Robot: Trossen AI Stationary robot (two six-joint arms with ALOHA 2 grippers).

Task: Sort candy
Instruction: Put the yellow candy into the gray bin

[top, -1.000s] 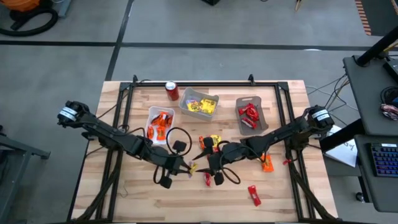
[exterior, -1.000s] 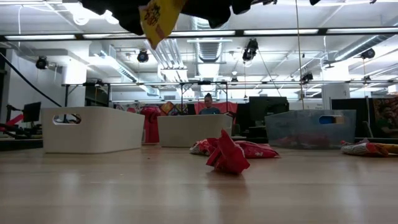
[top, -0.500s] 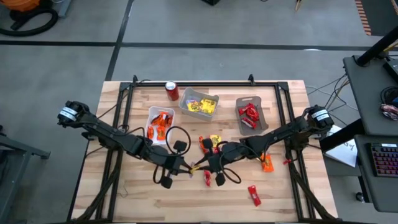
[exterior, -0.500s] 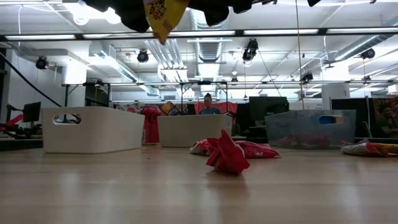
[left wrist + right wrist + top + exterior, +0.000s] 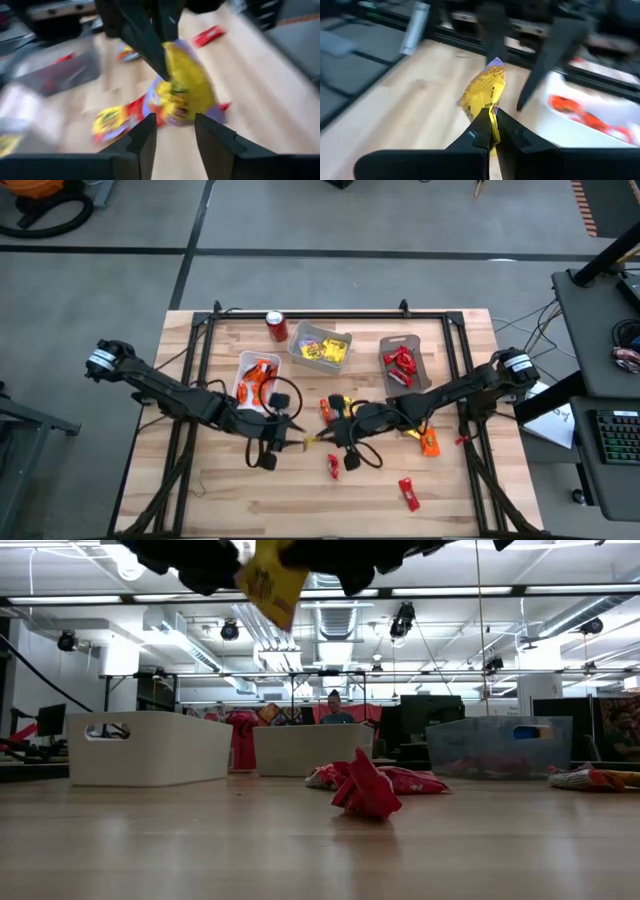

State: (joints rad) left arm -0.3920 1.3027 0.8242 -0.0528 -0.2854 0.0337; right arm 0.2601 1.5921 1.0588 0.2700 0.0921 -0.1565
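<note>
Candy in transfer: 1 yellow sweet (image 5: 485, 97) is held above the table's middle, between the 2 gripper tips; it is also seen at the top of the low view (image 5: 268, 580), well clear of the wood.
Right gripper (image 5: 491, 131): its fingers are pressed together on the lower edge of the yellow sweet; in the high view it is placed at table centre (image 5: 325, 436).
Left gripper (image 5: 174, 131): its fingers are parted, with the yellow sweet (image 5: 187, 90) just beyond their tips and not pinched by them; in the high view it is seen just left of the right gripper (image 5: 297, 442).
Loose candy: red and yellow pieces (image 5: 334, 406) are lain just behind the grippers; 1 red piece (image 5: 333, 468) is lain in front of them, another red piece (image 5: 408, 493) nearer the front right, and an orange piece (image 5: 429, 443) to the right.
White bin (image 5: 243, 366): orange sweets are held inside it, left of centre.
Middle bin (image 5: 304, 333): yellow sweets are held inside it.
Grey bin (image 5: 386, 343): red sweets are held inside it, right of centre.
Soda can (image 5: 276, 326): stood upright at the back of the table (image 5: 230, 500), just left of the middle bin.
Background: a person (image 5: 335, 708) is seen far behind the table in the low view.
</note>
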